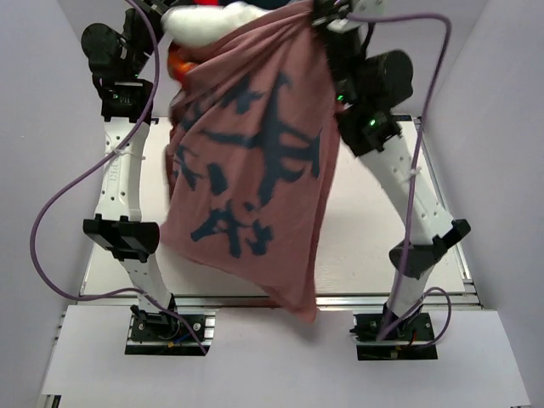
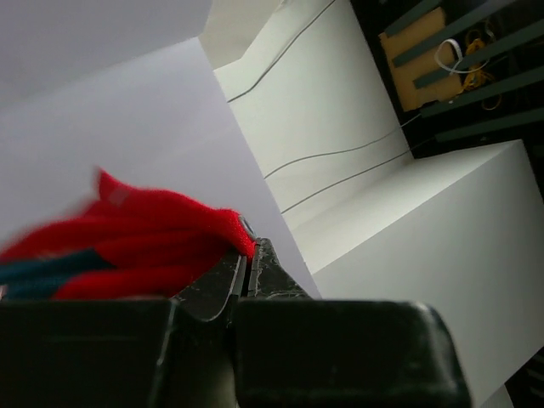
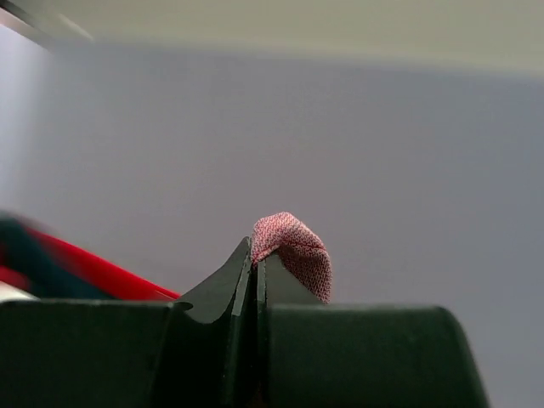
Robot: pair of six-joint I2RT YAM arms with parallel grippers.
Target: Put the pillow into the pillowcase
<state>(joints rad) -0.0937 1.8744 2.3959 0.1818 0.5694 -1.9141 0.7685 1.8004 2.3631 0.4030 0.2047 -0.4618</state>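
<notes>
The pillowcase (image 1: 246, 170) hangs high over the table with its dull pink inner side and dark marks facing the top camera. Its bottom corner droops past the table's near edge. The white pillow (image 1: 208, 24) bulges out of the case's upper opening at the frame's top. My left gripper (image 2: 248, 246) is shut on the red edge of the pillowcase (image 2: 144, 238) at the opening's left side. My right gripper (image 3: 255, 251) is shut on a small fold of the pillowcase (image 3: 297, 246) at the right side. Most of the pillow is not inside the hanging fabric.
The white table (image 1: 365, 255) lies below the hanging case, which covers much of it. Both arms stand raised, with purple cables (image 1: 51, 204) looping beside them. White enclosure walls close in on the left and right.
</notes>
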